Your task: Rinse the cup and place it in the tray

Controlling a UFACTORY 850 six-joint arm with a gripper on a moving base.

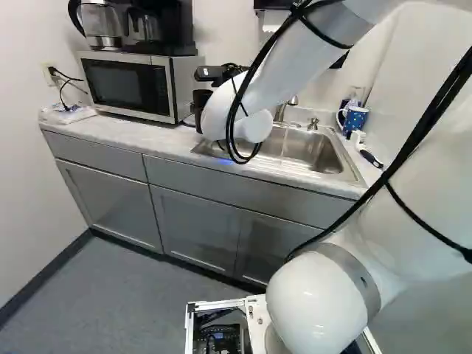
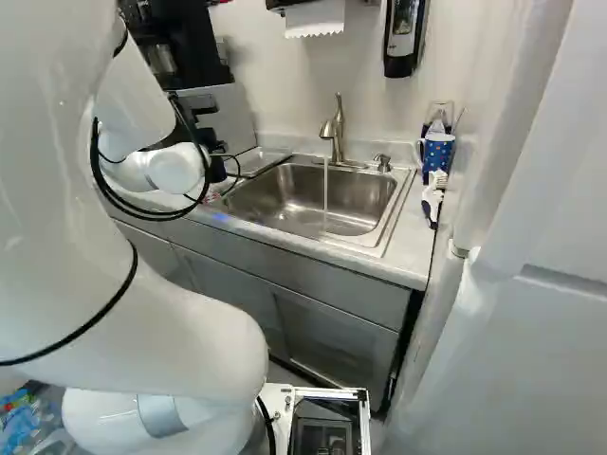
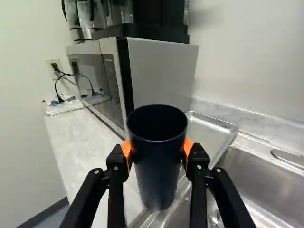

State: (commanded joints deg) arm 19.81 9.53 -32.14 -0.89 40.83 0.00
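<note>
Gripper (image 1: 202, 103) tight around dark cup (image 3: 157, 166).

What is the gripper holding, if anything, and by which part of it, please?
The gripper holds the dark cup by its sides, just below the rim.

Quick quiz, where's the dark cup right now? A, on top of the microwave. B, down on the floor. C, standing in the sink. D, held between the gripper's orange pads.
D, because the wrist view shows the dark cup with the orange pads of the gripper against it on two sides.
</note>
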